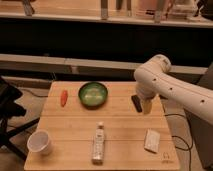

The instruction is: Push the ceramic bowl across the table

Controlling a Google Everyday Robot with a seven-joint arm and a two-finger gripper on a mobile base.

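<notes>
The green ceramic bowl (93,94) sits upright on the far middle of the light wooden table (120,130). My white arm reaches in from the right. The gripper (145,107) hangs over the table's right side, to the right of the bowl and apart from it, next to a small black object (136,102).
A red-orange carrot-like item (63,98) lies left of the bowl. A white paper cup (39,142) stands at the near left corner. A clear bottle (98,143) lies at the near middle. A white packet (151,140) lies near right. A dark chair (10,107) stands at left.
</notes>
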